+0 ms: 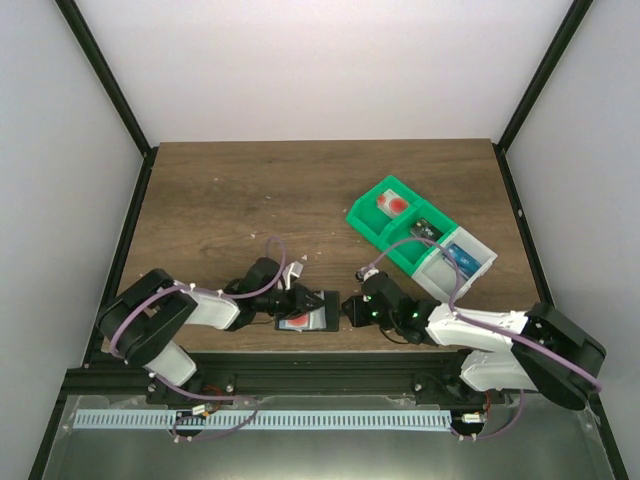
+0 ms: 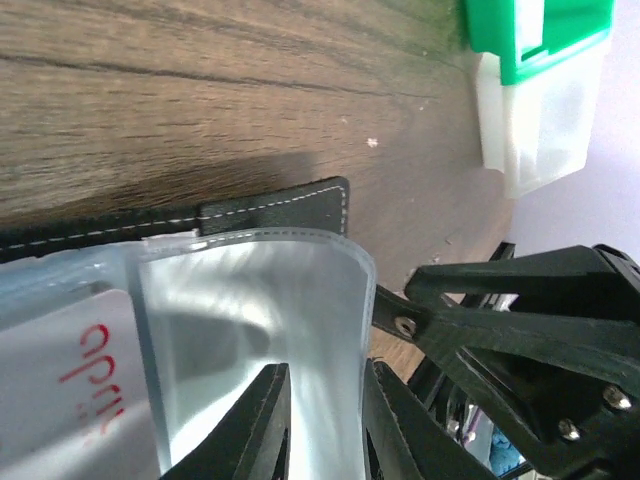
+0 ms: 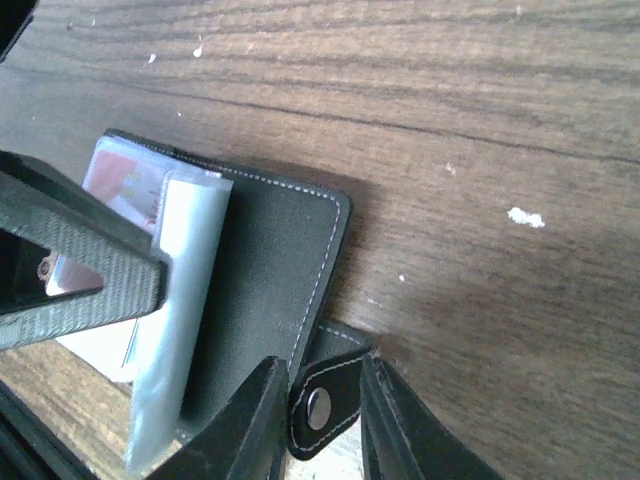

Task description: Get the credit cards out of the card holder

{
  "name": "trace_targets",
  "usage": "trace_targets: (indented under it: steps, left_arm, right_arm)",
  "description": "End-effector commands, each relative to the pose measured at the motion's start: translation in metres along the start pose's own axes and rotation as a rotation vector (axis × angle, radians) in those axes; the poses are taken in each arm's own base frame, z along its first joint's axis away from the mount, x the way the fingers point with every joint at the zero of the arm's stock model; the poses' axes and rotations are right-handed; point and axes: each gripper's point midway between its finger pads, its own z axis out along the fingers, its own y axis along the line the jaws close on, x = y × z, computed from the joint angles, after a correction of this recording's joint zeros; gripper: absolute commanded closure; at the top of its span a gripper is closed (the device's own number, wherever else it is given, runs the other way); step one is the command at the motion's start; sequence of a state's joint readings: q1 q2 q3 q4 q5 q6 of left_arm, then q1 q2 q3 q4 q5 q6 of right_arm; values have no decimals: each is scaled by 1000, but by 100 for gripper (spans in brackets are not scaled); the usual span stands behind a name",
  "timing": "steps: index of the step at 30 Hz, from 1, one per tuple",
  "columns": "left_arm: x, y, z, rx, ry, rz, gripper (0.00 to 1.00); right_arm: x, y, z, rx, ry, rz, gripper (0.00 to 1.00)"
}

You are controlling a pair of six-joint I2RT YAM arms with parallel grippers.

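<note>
The black bifold card holder (image 1: 305,322) lies open on the wooden counter (image 1: 220,200), one white, red-printed credit card (image 2: 85,385) not yet out. Left hand (image 2: 325,380) stands part open around its clear sleeve (image 2: 250,300); right hand (image 3: 320,375) stands narrow around its snap tab (image 3: 322,402), grip unclear. Farther right, a green plastic tray (image 1: 380,238) and clear-white tray (image 1: 487,262) hold other cards (image 1: 392,205).

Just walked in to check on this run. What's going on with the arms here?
Both arms are on the black card holder at the near edge of the table. The left gripper has its fingers either side of the opened holder's clear sleeve, beside a white card with red print. The right gripper straddles the snap tab. The left isn't gripping yet; how firmly the right grips is unclear. Some cards lie in the green tray and the clear-white tray.
</note>
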State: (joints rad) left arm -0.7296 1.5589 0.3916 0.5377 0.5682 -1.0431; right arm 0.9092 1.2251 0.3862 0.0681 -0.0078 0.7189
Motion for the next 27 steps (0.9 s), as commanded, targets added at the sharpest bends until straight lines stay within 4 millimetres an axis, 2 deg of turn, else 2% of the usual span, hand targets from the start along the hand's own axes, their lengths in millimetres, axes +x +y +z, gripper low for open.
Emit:
trace_targets:
  steps: [1,5,11,16,22,24,27]
  left_arm:
    - [-9,-12,8,34,-11,49,77]
    - [-10,-8,13,24,-3,50,76]
    - [-13,-7,16,19,-5,40,74]
    - [-14,-14,12,44,-20,33,73]
    - [-16,-23,3,60,-50,27,67]
    - [-18,-26,0,69,-62,24,66]
    - [-24,-19,-11,23,-95,0,64]
  right_arm:
    - [-11,16,-11,-48,-4,-3,77]
    - [-14,30,-23,-119,-11,-9,76]
    - [-18,65,-35,-272,-3,-17,79]
    - [-12,85,-26,-317,24,-19,82]
    - [0,106,-13,-360,71,-16,83]
    - [5,106,-8,-358,90,-10,83]
    - [12,96,4,-312,104,-1,84]
